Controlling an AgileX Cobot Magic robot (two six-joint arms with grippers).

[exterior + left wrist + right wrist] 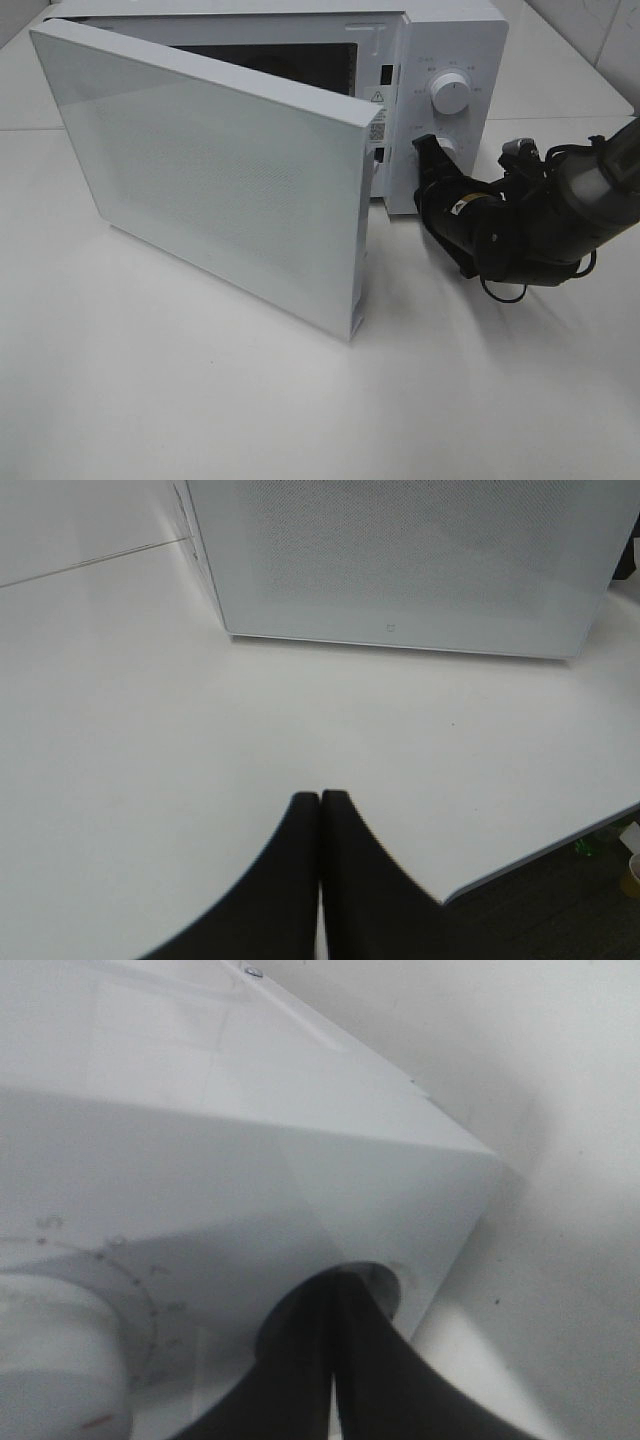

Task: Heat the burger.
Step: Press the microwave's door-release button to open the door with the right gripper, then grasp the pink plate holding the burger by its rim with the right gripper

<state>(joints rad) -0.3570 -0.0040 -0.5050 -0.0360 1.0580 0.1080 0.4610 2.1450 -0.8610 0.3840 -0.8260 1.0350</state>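
**A:** What's the right gripper [428, 150] doing?

**B:** Its fingers are pinched together and hold nothing. The tip sits on the lower knob [449, 148]. Closed like that, I'd guess it works as one blunt poker. The arm comes in low from the side, elbow bent, wrist turned toward the knob.

**A:** And the left gripper [320, 798]?

**B:** Also pinched and empty. It hovers over the table [150, 730], facing the door [220, 190].

**A:** The burger?

**B:** Not visible. The door, partly open in front of the left gripper, hides the inside of the microwave [450, 25], so I can't tell if it's in there.
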